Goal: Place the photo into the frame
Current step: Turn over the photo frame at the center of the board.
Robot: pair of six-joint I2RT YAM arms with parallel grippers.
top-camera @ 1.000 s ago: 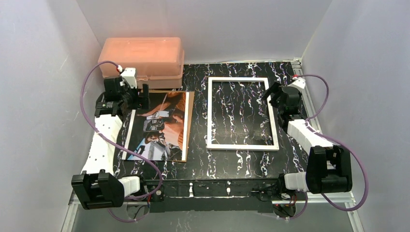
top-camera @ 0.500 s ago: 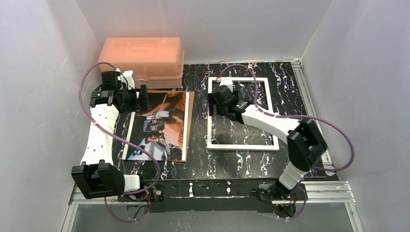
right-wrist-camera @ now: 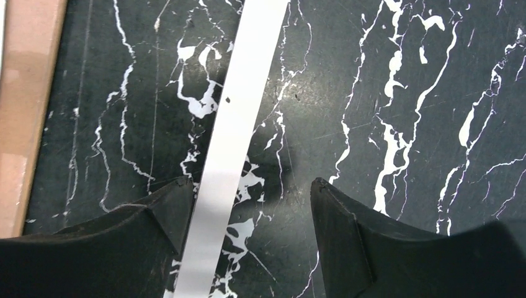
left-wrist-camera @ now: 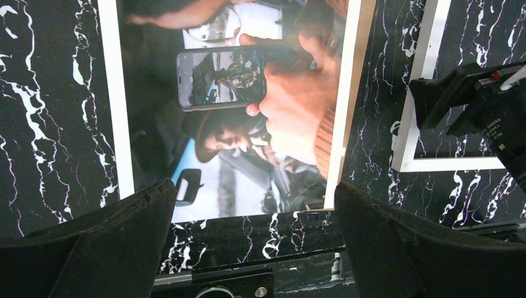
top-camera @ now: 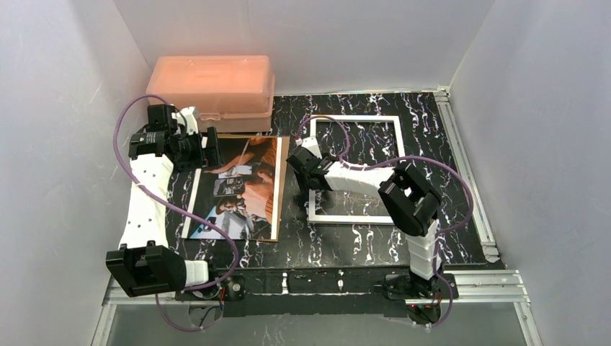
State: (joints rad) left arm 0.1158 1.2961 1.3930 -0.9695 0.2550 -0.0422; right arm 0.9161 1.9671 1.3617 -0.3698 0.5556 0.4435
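While the right gripper hangs low over the left rail of the frame, its jaws stand apart with the white strip between them and nothing clamped. One finger sits right at the rail's edge and the other is well clear.

The frame lies flat, white front up, on the right half of the marbled table. That flatness is the first risk. A thin rail flush on the surface offers little to bite, so closing jaws could skid over it or push the whole frame sideways toward the brown backing board just beside it. Whether a pane sits in the opening cannot be told. If one does, lifting the frame by a single rail could tilt it and let the pane slide.

The photo rests picture up on that board at the left, with a brown strip showing along its right edge. The left gripper hovers above its far end, spread wide and holding nothing. A glossy print lying flat is hard to get under. A pinch there could crease it, or take the board along with it.

The two arms work close across the narrow gap, so a reach for the photo's right edge could bring them into contact.
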